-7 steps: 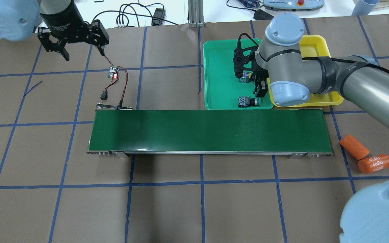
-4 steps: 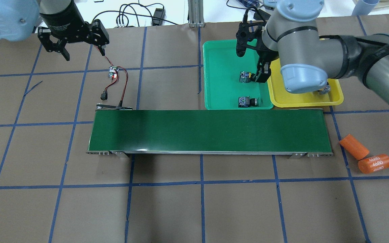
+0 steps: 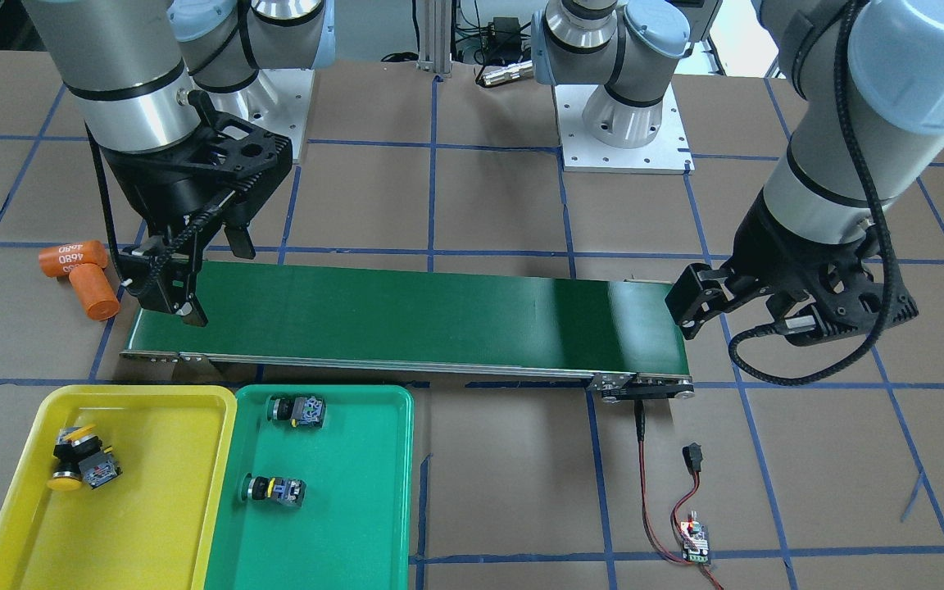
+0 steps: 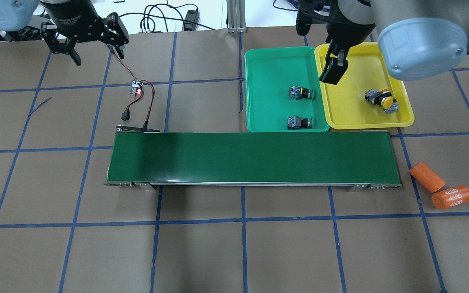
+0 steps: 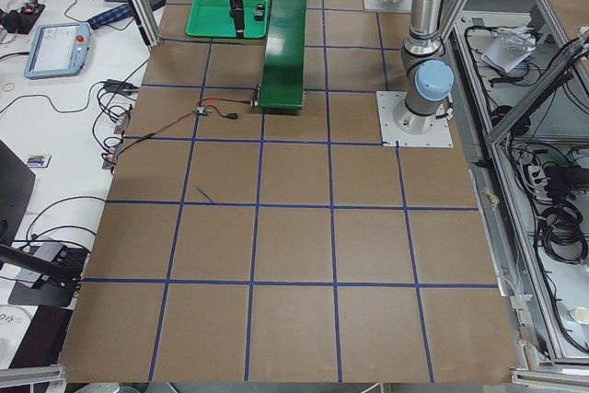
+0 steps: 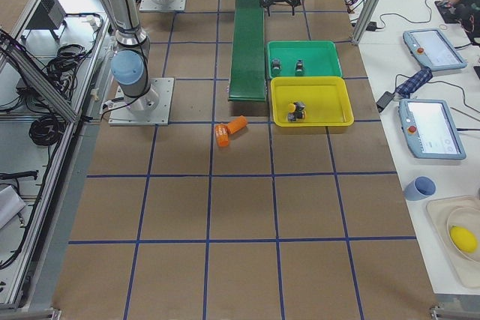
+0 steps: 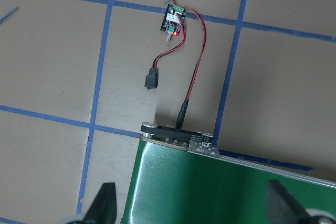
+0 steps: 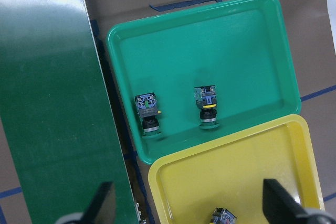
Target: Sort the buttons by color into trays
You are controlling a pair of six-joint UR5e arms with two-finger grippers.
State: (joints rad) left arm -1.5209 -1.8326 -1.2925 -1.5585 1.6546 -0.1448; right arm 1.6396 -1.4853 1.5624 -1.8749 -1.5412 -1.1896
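- Overhead exterior view shows the big brown surface (image 4: 218, 244) with blue lines on it, and everything sits on it.
- The long dark green belt (image 4: 250, 156) lies across the middle. I see no button on it.
- The green tray (image 4: 259, 81) and the yellow tray (image 4: 352, 112) sit side by side, touching, just past the belt.
- The right tool (image 3: 201, 274) hangs up high near the trays. Its fingers are wide apart and hold nothing. It touches no button.
- The left tool (image 4: 96, 51) is far away at the other end of the belt, over the red wires. Its fingers are apart too, with nothing in them.
- Two green buttons (image 4: 299, 93) lie on their sides in the green tray, a little apart from each other.
- Two yellow buttons (image 4: 381, 99) lie in the yellow tray, bunched up and touching.
- Every button I can see is in the tray of its own color, so I think the sorting is done and nothing is left to move.
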